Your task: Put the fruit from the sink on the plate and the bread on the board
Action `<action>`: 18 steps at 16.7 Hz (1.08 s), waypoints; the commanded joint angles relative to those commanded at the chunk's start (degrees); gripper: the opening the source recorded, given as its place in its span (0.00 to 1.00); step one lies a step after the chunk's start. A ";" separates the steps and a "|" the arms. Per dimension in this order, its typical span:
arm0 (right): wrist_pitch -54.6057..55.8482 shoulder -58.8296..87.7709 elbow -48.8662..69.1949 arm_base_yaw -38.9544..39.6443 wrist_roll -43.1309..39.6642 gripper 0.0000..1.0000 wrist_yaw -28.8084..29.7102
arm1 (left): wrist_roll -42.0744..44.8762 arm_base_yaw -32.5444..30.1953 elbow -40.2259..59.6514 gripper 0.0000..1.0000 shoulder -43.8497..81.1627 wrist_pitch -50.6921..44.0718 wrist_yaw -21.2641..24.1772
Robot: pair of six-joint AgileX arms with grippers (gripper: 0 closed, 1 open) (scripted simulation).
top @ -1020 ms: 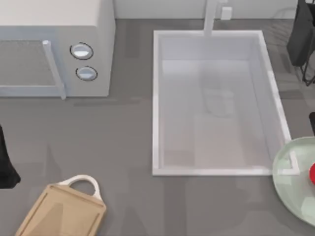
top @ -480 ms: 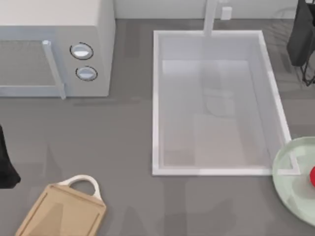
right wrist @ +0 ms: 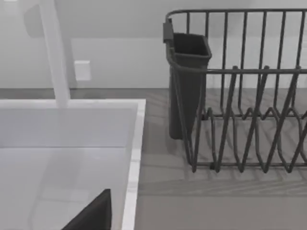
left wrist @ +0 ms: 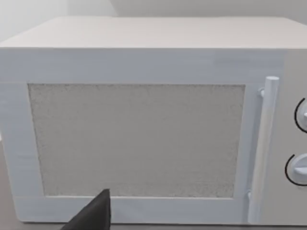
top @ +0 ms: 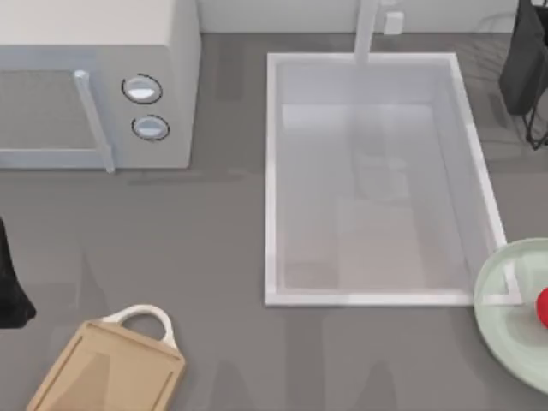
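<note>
The white sink [top: 271, 171] lies at the middle of the table with its basin bare, its faucet [top: 366, 30] at the far short side. The mint-green plate [top: 501, 321] is cut by the right edge, and the red fruit [top: 543, 306] rests on it. The tan board [top: 107, 372] with its white loop handle lies at the front left. The bread is out of view. My left arm [top: 10, 287] is parked at the left edge; a dark part of my left gripper [left wrist: 93, 215] faces the microwave. A dark part of my right gripper [right wrist: 91, 213] shows at the bottom of the right wrist view.
A white microwave [top: 94, 77] with its door shut stands at the back left. A dark wire dish rack [right wrist: 240, 96] with a caddy [top: 522, 60] stands at the back right beside the sink. Bare grey counter lies between the board and the sink.
A dark bit of my right arm at the right edge above the plate has left the top view. The fruit stays on the plate.
</note>
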 joint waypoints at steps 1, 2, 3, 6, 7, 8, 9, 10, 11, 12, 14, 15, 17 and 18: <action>2.48 -2.55 -2.45 -0.22 -0.24 1.00 0.00 | 0.00 0.00 0.00 1.00 0.00 0.00 0.00; 4.38 -4.50 -4.35 -0.39 -0.43 1.00 0.00 | 0.00 0.00 0.00 1.00 0.00 0.00 0.00; 5.70 -5.84 -5.67 -0.52 -0.56 1.00 0.00 | 0.00 0.00 0.00 1.00 0.00 0.00 0.00; 6.58 -6.74 -6.54 -0.61 -0.66 1.00 0.00 | 0.00 0.00 0.00 1.00 0.00 0.00 0.00; 6.58 -6.74 -6.54 -0.61 -0.66 1.00 0.00 | 0.00 0.00 0.00 1.00 0.00 0.00 0.00; 6.58 -6.74 -6.54 -0.61 -0.66 1.00 0.00 | 0.00 0.00 0.00 1.00 0.00 0.00 0.00; 6.58 -6.74 -6.54 -0.61 -0.66 1.00 0.00 | 0.00 0.00 0.00 1.00 0.00 0.00 0.00; 6.58 -6.74 -6.54 -0.61 -0.66 1.00 0.00 | 0.01 0.00 0.01 1.00 0.01 -0.01 0.00; 6.58 -6.74 -6.54 -0.61 -0.66 1.00 0.00 | 0.44 0.14 0.37 1.00 0.59 -0.45 -0.01; 6.58 -6.74 -6.54 -0.61 -0.66 1.00 0.00 | 1.40 0.40 1.16 1.00 1.79 -1.31 -0.02; 6.58 -6.74 -6.54 -0.61 -0.66 1.00 0.00 | 4.96 1.25 3.97 1.00 6.00 -4.00 -0.03; 6.58 -6.74 -6.54 -0.61 -0.66 1.00 0.00 | 7.51 1.80 5.94 1.00 8.96 -5.75 -0.02; 6.58 -6.74 -6.54 -0.61 -0.66 1.00 0.00 | 13.95 3.09 10.79 1.00 16.28 -9.91 0.04; 6.58 -6.74 -6.54 -0.61 -0.66 1.00 0.00 | 17.75 3.82 13.60 1.00 20.53 -12.27 0.09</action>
